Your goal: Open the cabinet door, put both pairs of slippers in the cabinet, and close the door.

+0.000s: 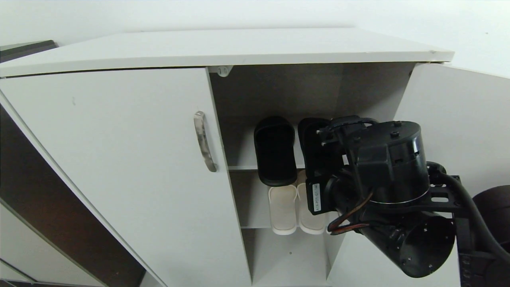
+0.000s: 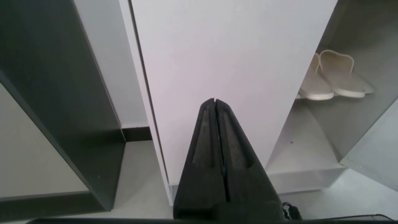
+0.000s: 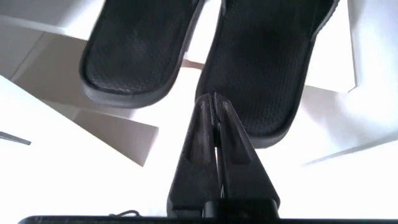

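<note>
Head view — shows the cabinet (image 1: 223, 48) with its right door (image 1: 458, 119) swung wide and its left door (image 1: 119, 159) shut, handle (image 1: 204, 141) near that door's inner edge. Black slippers (image 1: 275, 151) side by side on the upper shelf (image 1: 241, 168), near ends hanging over its front edge. White slippers (image 1: 283, 207) directly below on the lower shelf (image 1: 255, 227), likewise poking past the front edge. Right arm (image 1: 390, 167) up at the opening, close in front of the right-hand black slipper and hiding part of it.

Right wrist view: right jaws pressed together, gripping nothing, tip right at the sole of that black slipper (image 3: 267, 62). Cannot tell whether touching.

Left wrist view: left jaws together too, empty, held low in front of the shut left door. White slippers (image 2: 336, 74) visible past the door's edge on their shelf.

Reads as late in the task: door opened, both pairs shelved. Leaves only the closing — drawing the right arm clear of the opening, then swinging the right door back against the cabinet's front. Worth minding the overhanging slipper ends, likely to foul the door short of flush. May call for a nudge deeper onto the shelves first.
</note>
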Available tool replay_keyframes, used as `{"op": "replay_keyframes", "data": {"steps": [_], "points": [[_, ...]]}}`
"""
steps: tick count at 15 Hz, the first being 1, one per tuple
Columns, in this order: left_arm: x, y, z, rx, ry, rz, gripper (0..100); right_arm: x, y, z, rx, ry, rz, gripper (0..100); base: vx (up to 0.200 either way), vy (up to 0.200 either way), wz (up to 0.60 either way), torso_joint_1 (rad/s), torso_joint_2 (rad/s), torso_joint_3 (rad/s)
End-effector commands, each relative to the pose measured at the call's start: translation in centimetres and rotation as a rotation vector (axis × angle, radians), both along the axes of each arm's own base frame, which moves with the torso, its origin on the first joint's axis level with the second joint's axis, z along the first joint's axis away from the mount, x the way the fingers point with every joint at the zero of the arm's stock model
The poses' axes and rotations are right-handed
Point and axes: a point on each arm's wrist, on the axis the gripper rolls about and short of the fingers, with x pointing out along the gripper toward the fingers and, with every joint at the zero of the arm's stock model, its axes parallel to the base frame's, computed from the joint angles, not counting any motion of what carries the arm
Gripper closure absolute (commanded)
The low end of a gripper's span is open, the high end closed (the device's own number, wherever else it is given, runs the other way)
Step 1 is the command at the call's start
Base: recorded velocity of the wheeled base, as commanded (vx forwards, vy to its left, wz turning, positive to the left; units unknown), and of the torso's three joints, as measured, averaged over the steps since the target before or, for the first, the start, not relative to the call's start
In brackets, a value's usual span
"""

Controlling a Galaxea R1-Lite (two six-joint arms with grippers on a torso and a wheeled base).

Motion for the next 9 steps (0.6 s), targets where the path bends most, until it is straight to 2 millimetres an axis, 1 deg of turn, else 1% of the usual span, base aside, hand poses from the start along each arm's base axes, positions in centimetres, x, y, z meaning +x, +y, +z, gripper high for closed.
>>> {"op": "replay_keyframes", "data": {"steps": [1, 3, 9], "points": [[0.00, 0.00, 0.00, -0.001, 0.000, 0.000, 100, 0.07, 0.15, -0.34, -0.008, 0.006, 0.001, 100, 0.000, 0.000, 0.00, 0.000, 0.00, 0.000], [0.00, 0.00, 0.00, -0.001, 0.000, 0.000, 100, 0.06, 0.14, -0.52, -0.013, 0.010, 0.000, 100, 0.000, 0.000, 0.00, 0.000, 0.00, 0.000], [0.00, 0.00, 0.00, -0.001, 0.000, 0.000, 100, 0.12, 0.24, -1.11, -0.028, 0.022, 0.003, 100, -0.200, 0.000, 0.00, 0.001, 0.00, 0.002]]}}
